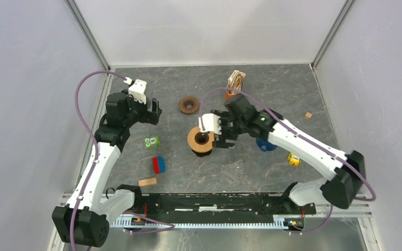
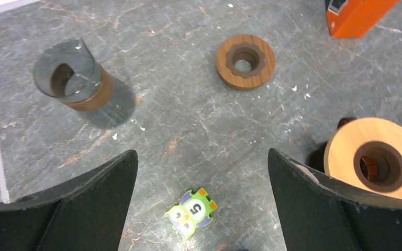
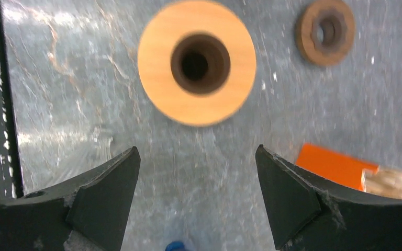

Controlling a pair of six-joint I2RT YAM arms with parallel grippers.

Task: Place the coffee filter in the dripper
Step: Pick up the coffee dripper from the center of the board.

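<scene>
The dripper (image 1: 201, 139) is a light wooden disc with a dark funnel hole, upright on a dark base at the table's middle; it also shows as the dripper (image 3: 197, 61) and the dripper (image 2: 376, 163). Its hole holds nothing. Brown coffee filters (image 1: 236, 79) stand in an orange holder (image 1: 232, 94) at the back; the filter edge (image 3: 393, 183) shows far right. My right gripper (image 1: 220, 138) hovers just right of the dripper, open and holding nothing (image 3: 196, 151). My left gripper (image 1: 154, 112) is open wide above the table (image 2: 202, 152), over a green owl tile.
A dark wooden ring (image 1: 189, 104) lies behind the dripper. A glass cup with a wooden collar (image 2: 73, 76) stands near the left arm. On the table are the green owl tile (image 1: 152, 142), a red-blue block (image 1: 158, 164), a clear cone (image 1: 234, 170), a blue object (image 1: 266, 145), and small blocks.
</scene>
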